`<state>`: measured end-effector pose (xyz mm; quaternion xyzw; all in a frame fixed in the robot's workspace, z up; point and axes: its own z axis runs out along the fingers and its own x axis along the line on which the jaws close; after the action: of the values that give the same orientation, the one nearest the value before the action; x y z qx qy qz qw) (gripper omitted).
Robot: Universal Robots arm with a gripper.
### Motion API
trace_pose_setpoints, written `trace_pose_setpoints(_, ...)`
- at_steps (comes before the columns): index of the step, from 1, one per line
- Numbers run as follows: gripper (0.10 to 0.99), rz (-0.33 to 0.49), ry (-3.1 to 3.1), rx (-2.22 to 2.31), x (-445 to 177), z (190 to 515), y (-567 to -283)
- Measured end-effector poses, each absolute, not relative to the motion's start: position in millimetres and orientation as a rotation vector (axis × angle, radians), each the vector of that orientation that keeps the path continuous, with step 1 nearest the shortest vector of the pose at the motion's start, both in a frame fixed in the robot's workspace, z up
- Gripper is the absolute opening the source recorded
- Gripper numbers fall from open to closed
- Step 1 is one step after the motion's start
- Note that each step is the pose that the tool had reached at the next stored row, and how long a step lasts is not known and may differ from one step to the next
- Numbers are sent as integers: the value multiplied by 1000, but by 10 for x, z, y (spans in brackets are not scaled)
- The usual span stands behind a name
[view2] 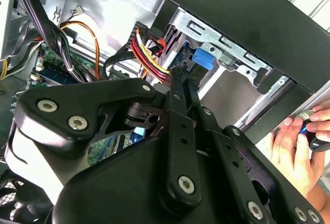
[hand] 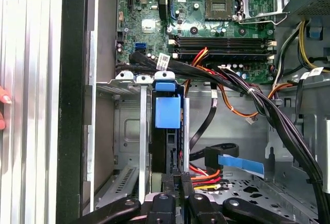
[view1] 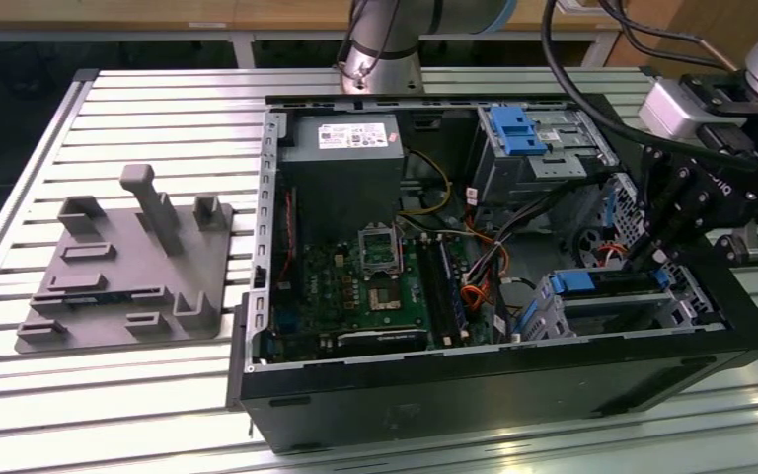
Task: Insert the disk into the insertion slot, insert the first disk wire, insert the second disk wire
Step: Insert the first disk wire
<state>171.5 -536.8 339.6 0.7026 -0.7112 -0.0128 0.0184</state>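
Disk (hand: 167,111) sits upright in the slot (hand: 127,131), blue carrier handle facing out, so seating looks done; work is on the wires. Gripper (view2: 178,74) is clenched, seemingly pinching the plug end of the power wire (view2: 148,53) (red/yellow/black) at the disk end opposite the handle; can't see whether the plug meets the port. Risks: plug goes in tilted or offset and jams, since the stiff wire pulls it sideways in the pinch; plug slips or twists between the jaws under push; a hard push shoves the disk in its carrier. Blue flat wire (hand: 241,165) with its black plug lies loose just beside the gripper and could get trapped or dragged. Thick black cable bundle (hand: 289,126) hangs near the arm, snag risk. A person's hands are out beyond the edge of the case (view1: 485,385), pinch hazard if the arm swings out
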Motion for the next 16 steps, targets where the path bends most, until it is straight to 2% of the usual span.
trace_pose_setpoints(16,165,-40,-2209,2182,1715,3360,-5371)
